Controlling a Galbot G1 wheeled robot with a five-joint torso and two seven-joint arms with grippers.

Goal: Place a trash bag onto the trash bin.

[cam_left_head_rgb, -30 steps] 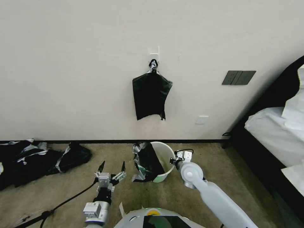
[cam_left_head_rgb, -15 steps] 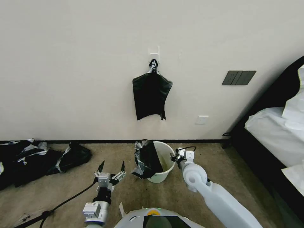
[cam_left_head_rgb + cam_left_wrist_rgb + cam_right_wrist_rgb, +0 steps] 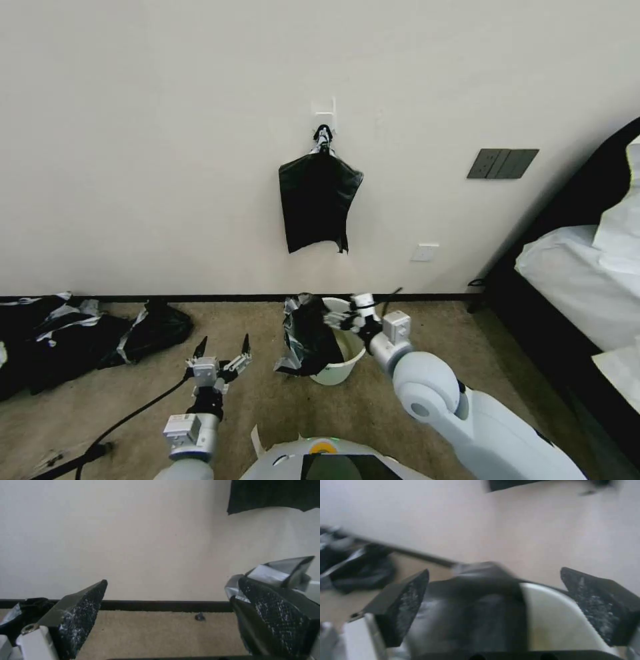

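I see the trash bin [image 3: 343, 363] upright on the carpet, mouth up, near the wall. The trash bag [image 3: 308, 337], glossy crumpled black, drapes over its left rim. My right gripper [image 3: 337, 320] hovers over the bin, jaws spread and empty; my left gripper [image 3: 222, 345] hangs aside, jaws likewise released.

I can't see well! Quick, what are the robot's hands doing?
Left hand: open, empty, above the carpet.
Right hand: open, empty, over the trash bin.
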